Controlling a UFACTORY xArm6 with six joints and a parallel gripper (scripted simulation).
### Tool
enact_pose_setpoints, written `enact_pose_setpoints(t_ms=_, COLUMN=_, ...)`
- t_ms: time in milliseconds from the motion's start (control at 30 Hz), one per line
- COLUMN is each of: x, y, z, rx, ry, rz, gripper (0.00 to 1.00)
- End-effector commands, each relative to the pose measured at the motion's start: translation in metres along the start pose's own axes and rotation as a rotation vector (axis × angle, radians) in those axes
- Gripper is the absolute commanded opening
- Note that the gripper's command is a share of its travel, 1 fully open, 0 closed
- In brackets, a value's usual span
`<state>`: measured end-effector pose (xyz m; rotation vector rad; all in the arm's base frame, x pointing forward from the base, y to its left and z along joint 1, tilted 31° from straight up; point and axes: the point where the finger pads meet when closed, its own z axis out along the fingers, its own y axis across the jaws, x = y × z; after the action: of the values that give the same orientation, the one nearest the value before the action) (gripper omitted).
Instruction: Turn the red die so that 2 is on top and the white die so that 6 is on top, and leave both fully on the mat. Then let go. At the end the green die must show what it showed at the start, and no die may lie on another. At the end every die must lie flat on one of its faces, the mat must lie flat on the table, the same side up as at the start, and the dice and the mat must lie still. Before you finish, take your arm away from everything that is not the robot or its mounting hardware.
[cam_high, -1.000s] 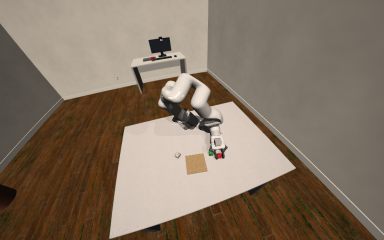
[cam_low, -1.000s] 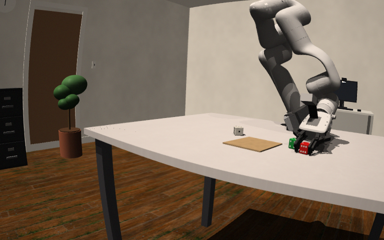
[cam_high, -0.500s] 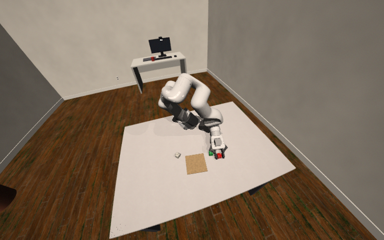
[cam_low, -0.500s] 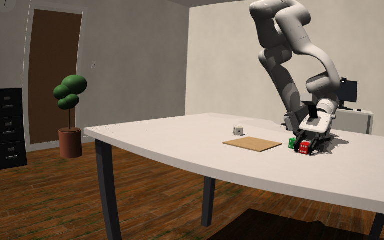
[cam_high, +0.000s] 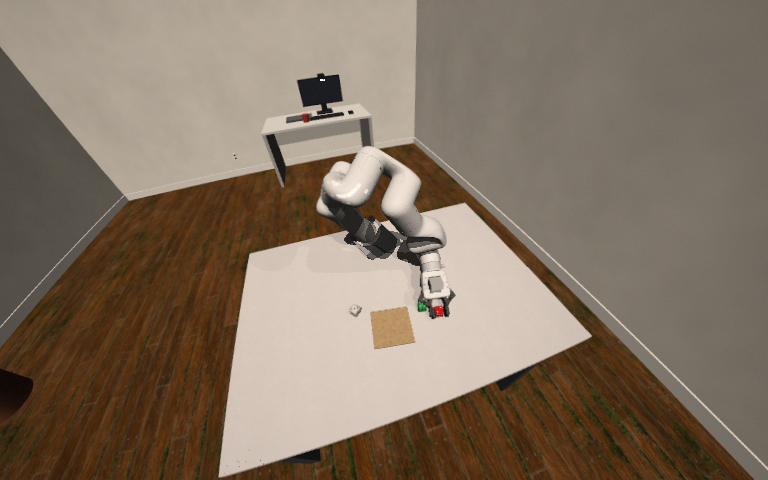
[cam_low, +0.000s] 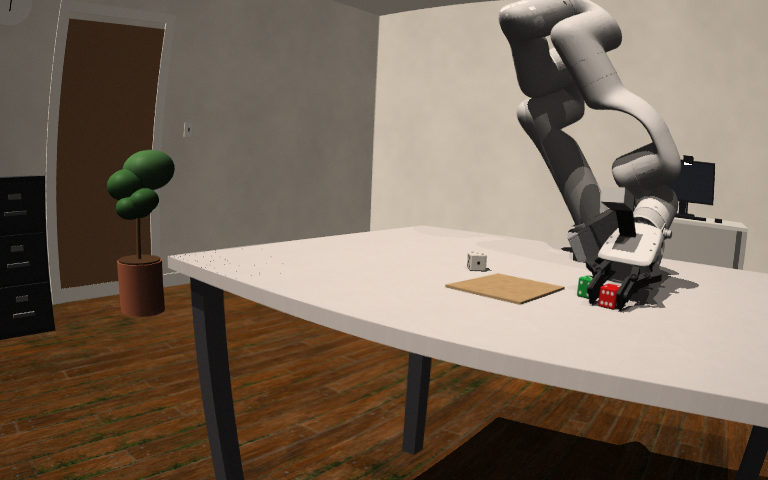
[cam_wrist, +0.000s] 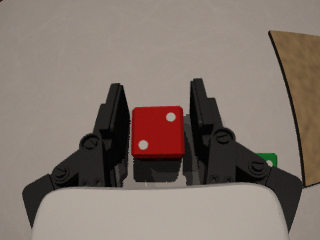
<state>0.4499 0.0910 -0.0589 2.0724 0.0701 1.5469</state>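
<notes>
red die (cam_high: 438, 310) (cam_low: 608, 296) (cam_wrist: 158, 132) off the mat (cam_high: 392, 327) (cam_low: 504, 288) (cam_wrist: 300, 100), between the fingers of the pincer (cam_high: 438, 312) (cam_low: 607, 300) (cam_wrist: 158, 97), which stands part-open, gaps both sides, gripping nothing. wrist view reads 2 on the near face; likely straddled for a grasp, green die (cam_high: 421, 306) (cam_low: 583, 286) (cam_wrist: 267, 160) close by.

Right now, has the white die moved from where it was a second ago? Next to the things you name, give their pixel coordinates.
No, the white die (cam_high: 355, 310) (cam_low: 476, 261) hasn't moved: it sits in the same spot beside the tan mat (cam_high: 392, 328) (cam_low: 504, 288).
</notes>
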Motion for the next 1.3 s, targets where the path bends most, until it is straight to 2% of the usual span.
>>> enact_pose_setpoints(t_ms=0, x=0.001, y=-0.001, z=0.0, rx=0.001, ry=0.002, rz=0.002, gripper=0.47)
enact_pose_setpoints(t_ms=533, x=0.001, y=-0.001, z=-0.002, rx=0.001, ry=0.002, rz=0.002, gripper=0.47)
enact_pose_setpoints(t_ms=733, x=0.001, y=-0.001, z=-0.011, rx=0.001, ry=0.002, rz=0.002, gripper=0.47)
enact_pose_setpoints(t_ms=1067, x=0.001, y=-0.001, z=-0.045, rx=0.001, ry=0.002, rz=0.002, gripper=0.47)
enact_pose_setpoints(t_ms=1267, x=0.001, y=-0.001, z=-0.05, rx=0.001, ry=0.002, rz=0.002, gripper=0.47)
